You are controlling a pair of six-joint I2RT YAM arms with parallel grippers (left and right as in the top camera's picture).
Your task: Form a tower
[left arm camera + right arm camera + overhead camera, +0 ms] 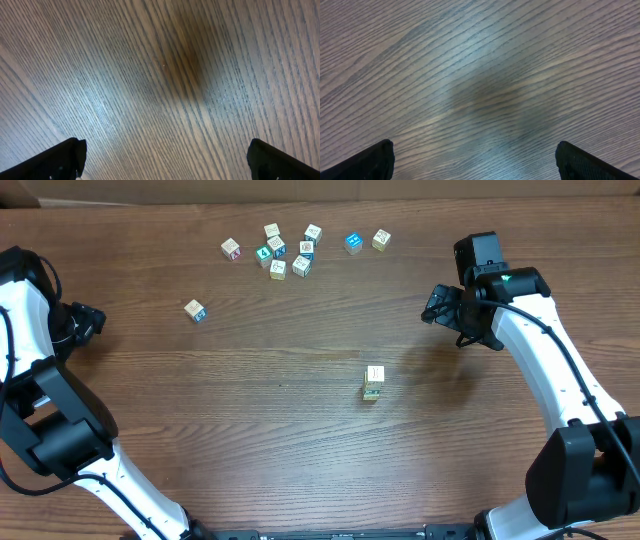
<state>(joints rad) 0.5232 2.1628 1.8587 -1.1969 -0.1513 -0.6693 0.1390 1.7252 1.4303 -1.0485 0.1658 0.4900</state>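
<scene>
The right gripper [475, 167] hangs over the wood-grain counter [485, 50], dark fingertips [370, 162] wide apart at the near corners, a dim shadow between.

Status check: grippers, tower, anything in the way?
Left gripper open, empty; right gripper open, empty. Tower upright mid-table, nothing touching it. Loose cubes clustered at far edge, none in the way.

Robotics lab bench: white robot arms [545, 360] flank a wood-grain table [250, 440] strewn with picture cubes [278, 268].
</scene>
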